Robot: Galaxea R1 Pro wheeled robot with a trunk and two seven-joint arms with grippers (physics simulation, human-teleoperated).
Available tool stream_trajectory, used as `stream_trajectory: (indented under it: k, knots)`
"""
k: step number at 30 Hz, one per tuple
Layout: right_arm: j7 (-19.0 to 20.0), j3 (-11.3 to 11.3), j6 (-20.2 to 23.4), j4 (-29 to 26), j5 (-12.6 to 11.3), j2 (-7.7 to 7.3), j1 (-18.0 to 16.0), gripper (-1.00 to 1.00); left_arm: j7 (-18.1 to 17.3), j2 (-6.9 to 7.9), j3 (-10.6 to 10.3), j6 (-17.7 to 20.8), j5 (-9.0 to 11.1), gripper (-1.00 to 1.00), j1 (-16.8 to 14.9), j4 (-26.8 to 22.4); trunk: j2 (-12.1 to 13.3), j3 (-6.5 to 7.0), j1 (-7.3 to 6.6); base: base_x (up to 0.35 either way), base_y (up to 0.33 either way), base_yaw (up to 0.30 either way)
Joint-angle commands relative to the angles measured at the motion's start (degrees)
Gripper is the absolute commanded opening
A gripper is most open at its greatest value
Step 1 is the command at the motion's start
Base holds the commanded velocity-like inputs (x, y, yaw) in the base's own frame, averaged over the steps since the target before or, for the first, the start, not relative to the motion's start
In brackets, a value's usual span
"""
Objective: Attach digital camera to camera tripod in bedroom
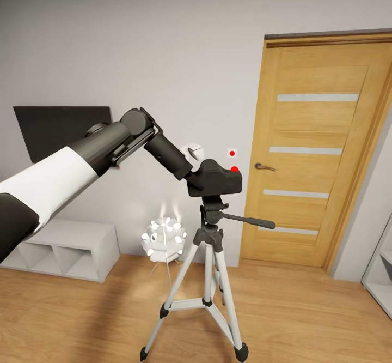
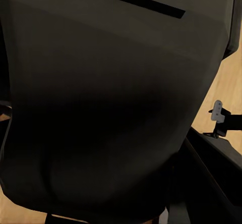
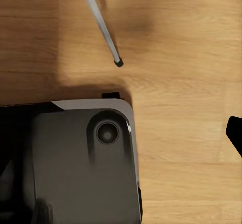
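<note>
The digital camera (image 1: 216,179) at the frame's centre has a matt black, plastic-looking body with a glossy red button. Below it, the camera tripod (image 1: 208,276) has smooth, silver-white metal legs and matt black joints, head and pan handle. The left arm's shell, at left, is smooth, part white and part satin black. The door (image 1: 316,150) at right is warm, grained wood with frosted pale strips; the plank floor (image 1: 305,319) is light wood with a soft sheen.
</note>
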Motion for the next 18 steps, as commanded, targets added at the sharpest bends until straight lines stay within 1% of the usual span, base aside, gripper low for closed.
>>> stream_trajectory:
  k: [1,15,18]
  knots:
    - [0.07,-0.09,-0.45,0.26,-0.26,0.0,-0.09,1.0,-0.14,0.07,-0.16,0.45,0.2,-1.0,-0.06,-0.03,-0.05,-0.03,0.02,0.0,0.0,0.0]
    - [-0.02,0.15,-0.41,0.26,-0.13,0.0,-0.09,1.0,-0.14,0.13,-0.15,0.45,0.18,-1.0,-0.06,-0.13,-0.05,-0.03,0.02,0.0,0.0,0.0]
    - [-0.48,0.28,-0.42,0.23,0.07,-0.19,-0.09,1.0,-0.14,0.13,-0.12,0.45,0.19,-1.0,-0.06,-0.12,-0.05,-0.03,0.02,0.0,0.0,0.0]
